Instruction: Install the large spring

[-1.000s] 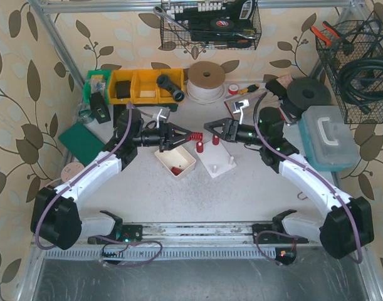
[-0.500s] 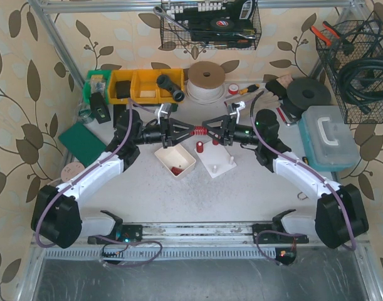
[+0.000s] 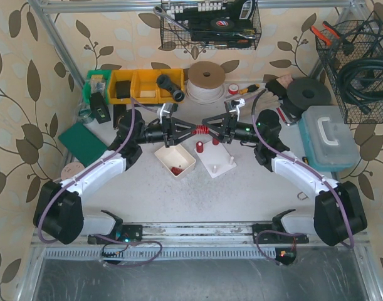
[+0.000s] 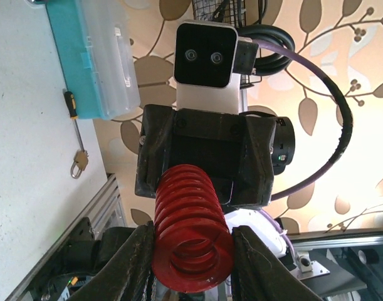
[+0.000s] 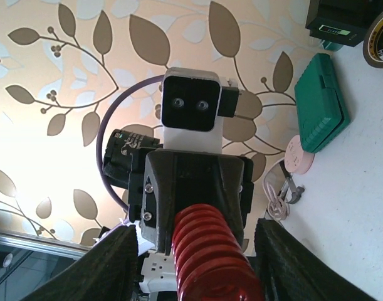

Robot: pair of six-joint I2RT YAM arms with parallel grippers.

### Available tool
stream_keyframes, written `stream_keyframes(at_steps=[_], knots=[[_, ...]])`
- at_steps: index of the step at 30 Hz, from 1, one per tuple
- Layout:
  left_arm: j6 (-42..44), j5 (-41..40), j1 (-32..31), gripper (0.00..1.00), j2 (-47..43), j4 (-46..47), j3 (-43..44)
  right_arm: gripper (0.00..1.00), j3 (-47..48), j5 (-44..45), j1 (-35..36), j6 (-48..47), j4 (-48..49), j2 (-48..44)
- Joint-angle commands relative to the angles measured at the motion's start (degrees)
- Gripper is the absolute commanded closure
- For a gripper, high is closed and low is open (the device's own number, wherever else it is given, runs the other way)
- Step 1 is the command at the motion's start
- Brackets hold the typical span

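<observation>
1. One large spring (image 3: pixel 200 130) hangs level above the middle of the tabletop (image 3: pixel 178 194), toward its far edge.
2. Your left gripper (image 3: pixel 190 130) is clenched on one end.
3. Your right gripper (image 3: pixel 211 132) straddles the other end; it does not grip yet.

Bright even light, faint soft shadows, washed-out glare across both wrist views

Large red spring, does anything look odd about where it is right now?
Nothing damaged. The spring hangs horizontally in mid-air, gripped by the left gripper, its far end inside the open right gripper.
</observation>
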Motion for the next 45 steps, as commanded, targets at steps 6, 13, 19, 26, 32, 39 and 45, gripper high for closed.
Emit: stream_keyframes(at_steps=[6, 13, 19, 26, 32, 39, 45], knots=[[-1.62, -1.39, -0.47, 1.00, 0.26, 7.39, 0.99, 0.49, 0.35, -2.20, 0.35, 0.31, 1.71, -0.36], [-1.44, -1.17, -0.43, 1.00, 0.99, 7.47, 1.46, 0.55, 0.42, -2.30, 0.35, 0.44, 1.75, -0.86], [0.31, -0.61, -0.33, 1.00, 0.87, 4.82, 1.77, 0.59, 0.12, -2.36, 0.39, 0.22, 1.52, -1.18], [1.14, -0.60, -0.36, 1.00, 0.76, 3.66, 1.76, 0.71, 0.16, -2.35, 0.33, 0.06, 1.40, -1.19], [3.19, -0.56, -0.24, 1.00, 0.80, 0.91, 1.78, 0.98, 0.60, -2.17, 0.33, -2.93, -3.14, -2.03], [12.81, -1.96, -0.25, 0.29, -0.70, -15.69, 3.70, 1.00, 7.32, 0.06, -0.30, -21.83, -29.71, -5.33], [26.43, -11.41, -0.32, 0.25, -5.39, -38.23, 5.53, 1.00, 20.00, 9.87, -0.74, -47.71, -66.20, -4.99]])
